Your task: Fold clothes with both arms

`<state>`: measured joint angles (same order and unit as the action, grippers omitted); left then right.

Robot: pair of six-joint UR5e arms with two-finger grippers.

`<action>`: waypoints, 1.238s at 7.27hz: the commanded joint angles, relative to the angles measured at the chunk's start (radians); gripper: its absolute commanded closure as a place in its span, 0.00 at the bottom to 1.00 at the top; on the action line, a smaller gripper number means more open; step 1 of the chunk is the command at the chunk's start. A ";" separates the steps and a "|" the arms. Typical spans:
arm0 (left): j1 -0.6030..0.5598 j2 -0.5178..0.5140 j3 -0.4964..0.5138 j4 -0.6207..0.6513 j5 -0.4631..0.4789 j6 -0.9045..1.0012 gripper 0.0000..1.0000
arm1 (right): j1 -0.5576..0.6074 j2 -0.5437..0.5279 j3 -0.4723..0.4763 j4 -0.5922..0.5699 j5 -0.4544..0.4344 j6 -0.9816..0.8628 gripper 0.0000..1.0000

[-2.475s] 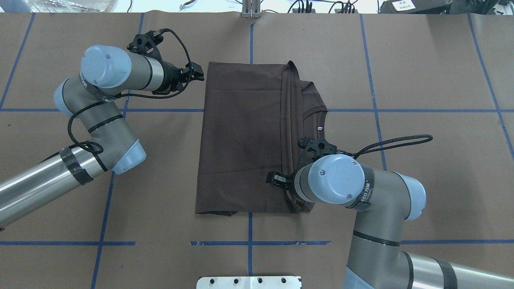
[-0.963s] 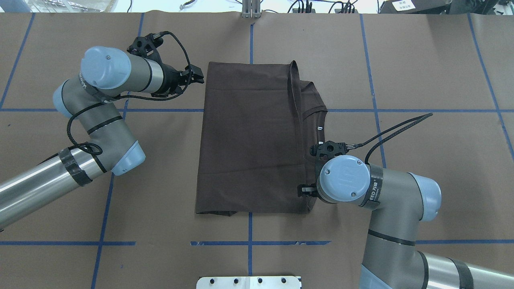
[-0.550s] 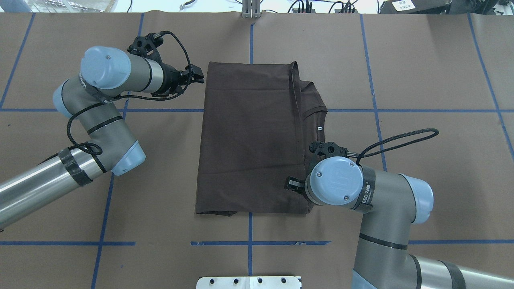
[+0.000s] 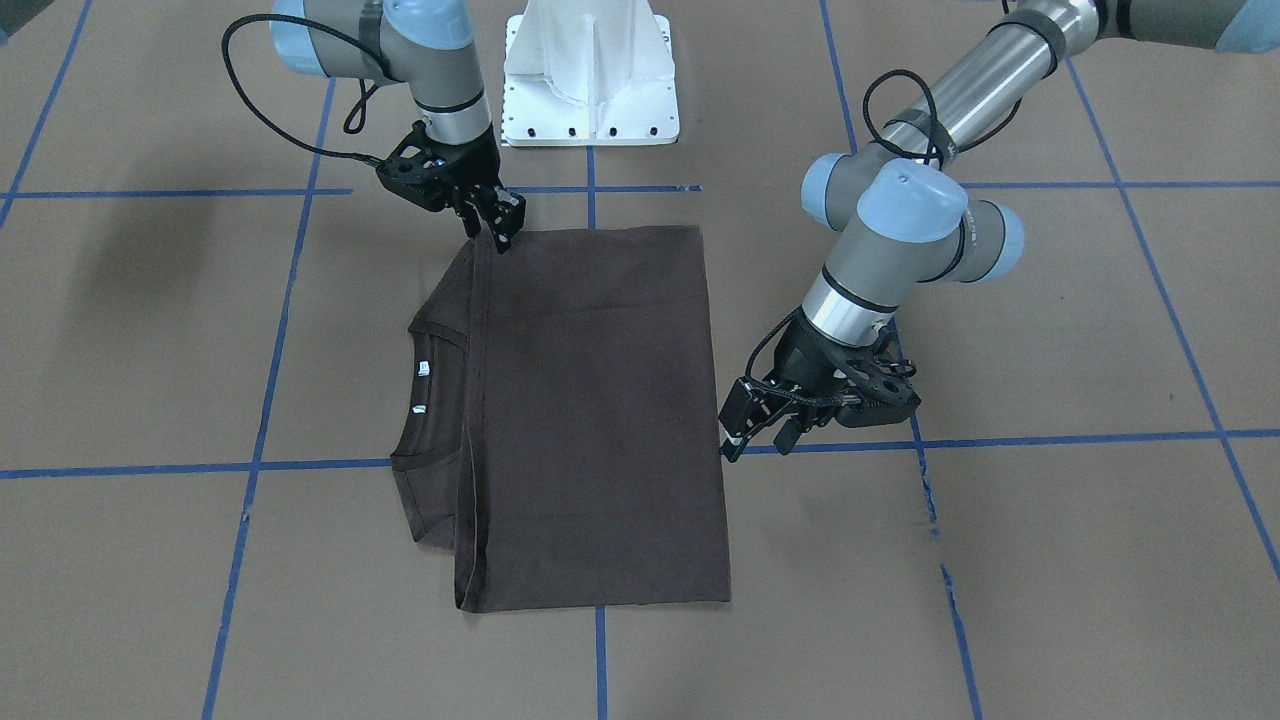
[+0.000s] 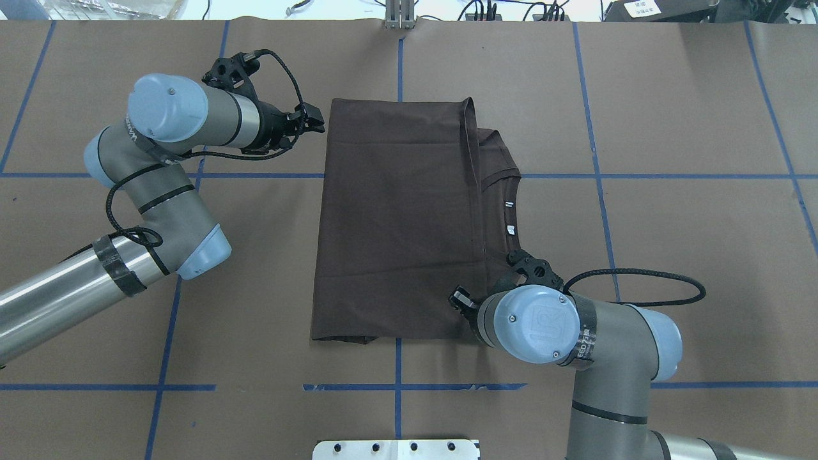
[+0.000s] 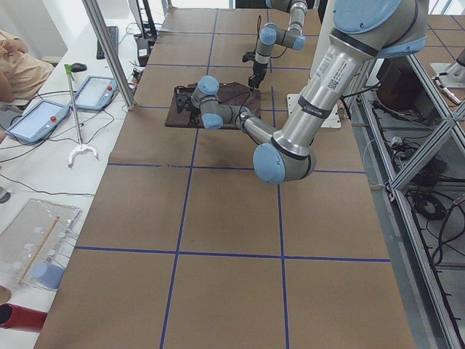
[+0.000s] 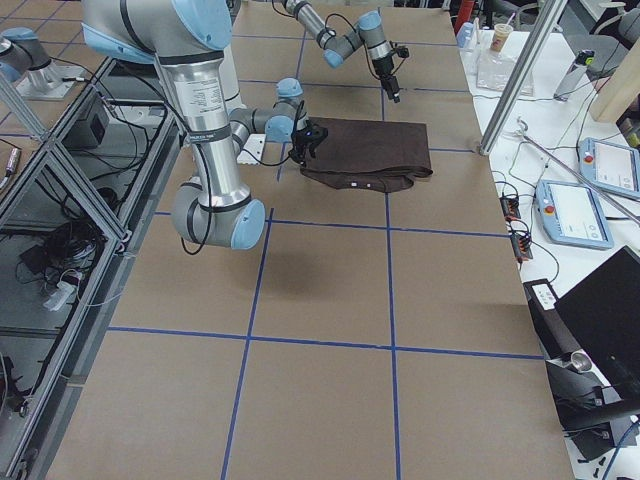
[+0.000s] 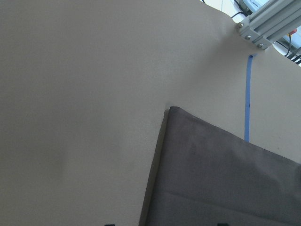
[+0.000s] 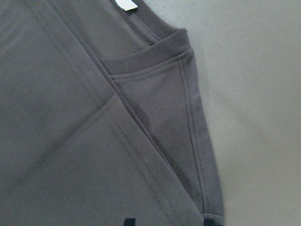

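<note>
Beside the T-shirt (image 5: 396, 217) the left jaws stand parted; right jaws parted over its corner.

A tabletop (image 5: 671, 96) is being covered wholly by brown paper, and squares are being marked on it by blue tape lines (image 5: 690, 175). Past the fingers (image 4: 738, 420) of the left gripper (image 4: 756, 447), at the table's far edge, an aluminium post (image 6: 109, 54) is being seen. Beyond it, two blue-edged tablets (image 6: 35, 121) are being carried by a white bench (image 6: 43, 167).

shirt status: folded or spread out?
Folded. The T-shirt lies as a compact rectangle, its hem doubled over up to the collar, which peeks out on one side.
</note>
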<state>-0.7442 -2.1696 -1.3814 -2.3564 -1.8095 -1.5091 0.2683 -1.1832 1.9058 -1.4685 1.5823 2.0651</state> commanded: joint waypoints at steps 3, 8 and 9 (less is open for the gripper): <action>-0.001 0.001 -0.001 0.003 0.001 0.000 0.22 | -0.012 -0.012 -0.008 -0.003 -0.022 0.061 0.42; -0.001 0.001 -0.002 0.005 -0.001 0.000 0.22 | -0.021 -0.024 -0.019 -0.006 -0.021 0.061 0.40; -0.001 0.001 -0.004 0.005 -0.001 -0.002 0.22 | -0.023 -0.024 -0.019 -0.006 -0.021 0.061 0.41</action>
<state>-0.7454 -2.1691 -1.3841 -2.3521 -1.8099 -1.5098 0.2485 -1.2068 1.8890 -1.4740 1.5615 2.1261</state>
